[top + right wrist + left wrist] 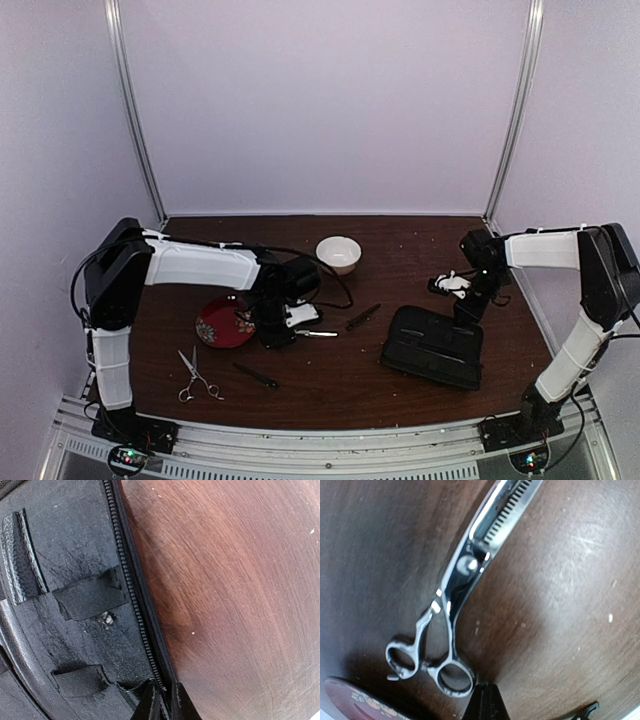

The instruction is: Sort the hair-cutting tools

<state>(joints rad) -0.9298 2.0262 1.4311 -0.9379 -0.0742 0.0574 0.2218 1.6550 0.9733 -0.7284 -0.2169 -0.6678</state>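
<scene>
**Left pincer shut at the scissor ring, right pincer on the case**

You had the toothed scissors [465, 580] lying flat on the brown table [330, 395], just beside the red plate [222, 322]. The blades pointed away from your left gripper [484, 702].

That gripper was down low with its jaws together, and its tip touched the outside of one ring handle. I could not tell if it pinched the ring or only leaned on it. I think you went for the ring because flat, thin blades are hard to get under.

The plain scissors [197, 376] and the thin black stick [256, 375] lay near the front edge. They were apart from each other, and no gripper was on them.

Your right gripper [166, 702] was across the table at the black case [433, 347], which lay open. One finger sat on each side of its zip edge, not squeezed onto it. No tool showed under the straps I could see. I think you meant to hold the case so it would not slide when a tool gets pushed in.
</scene>
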